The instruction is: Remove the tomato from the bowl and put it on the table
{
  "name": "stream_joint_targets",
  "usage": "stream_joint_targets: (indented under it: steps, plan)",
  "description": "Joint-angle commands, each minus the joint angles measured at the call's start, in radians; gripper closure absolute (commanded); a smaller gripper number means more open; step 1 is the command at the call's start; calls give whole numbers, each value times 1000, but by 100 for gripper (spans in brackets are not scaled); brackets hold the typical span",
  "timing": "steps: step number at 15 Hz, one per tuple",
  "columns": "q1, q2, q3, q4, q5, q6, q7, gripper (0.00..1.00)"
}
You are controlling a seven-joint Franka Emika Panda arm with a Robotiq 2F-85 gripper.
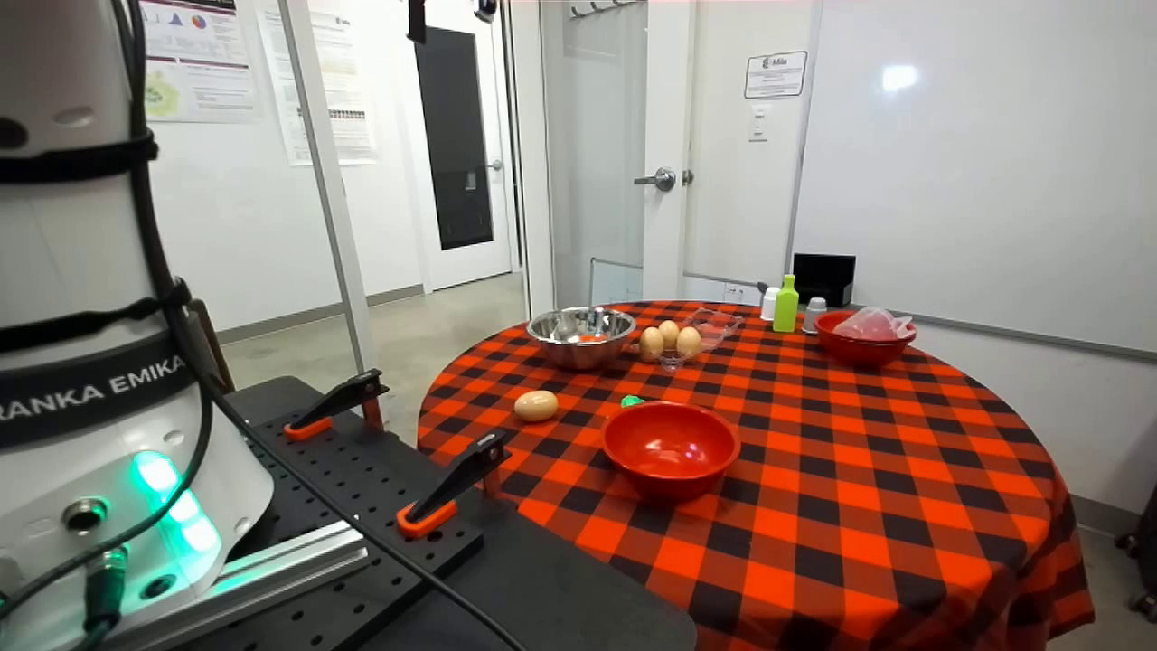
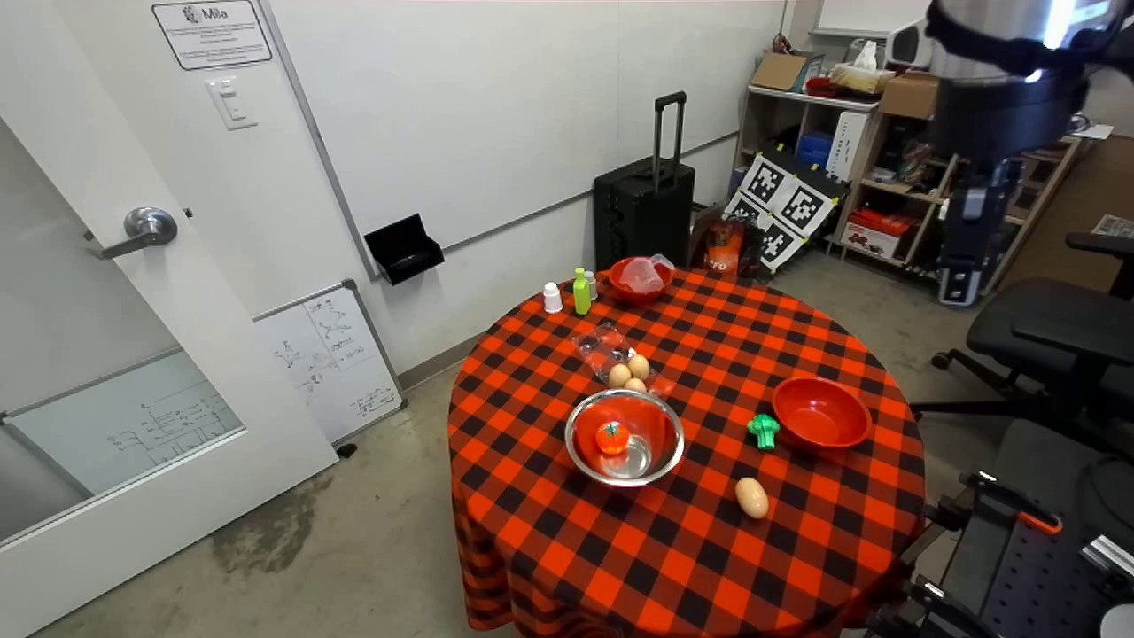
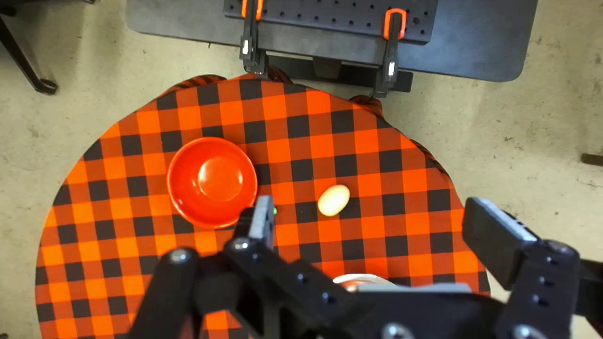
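The small red tomato [image 2: 612,437] lies inside the shiny silver metal bowl [image 2: 636,458]; it shows as a red patch [image 1: 592,338] in an exterior view. The bowl [image 1: 581,356] stands on the round table [image 1: 859,506] with the red-and-black checkered cloth [image 2: 567,549]. In the wrist view only part of the bowl's rim [image 3: 362,278] shows behind the gripper, and the tomato is hidden there. My gripper [image 3: 372,223] is open and empty, its fingers wide apart, high above the table. It also hangs in the upper right of an exterior view [image 2: 966,257].
A red bowl [image 2: 822,413] stands near the robot, beside a green broccoli [image 2: 764,431] and a single egg [image 2: 752,498]. Several eggs [image 2: 627,372] and a clear carton [image 2: 602,344] lie behind the silver bowl. A green bottle [image 2: 581,292] and a red dish [image 2: 640,280] stand farther back.
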Motion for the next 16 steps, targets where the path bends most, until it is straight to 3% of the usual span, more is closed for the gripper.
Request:
stream_joint_targets:
  steps: [1, 8, 16]
  plan:
    - [28, 178, 0, 45, -16, 118, -43, 0]
    - [50, 538, 8, 161, 4, 348, -63, 0]
    - [70, 929, 15, 396, -9, 523, -81, 0]
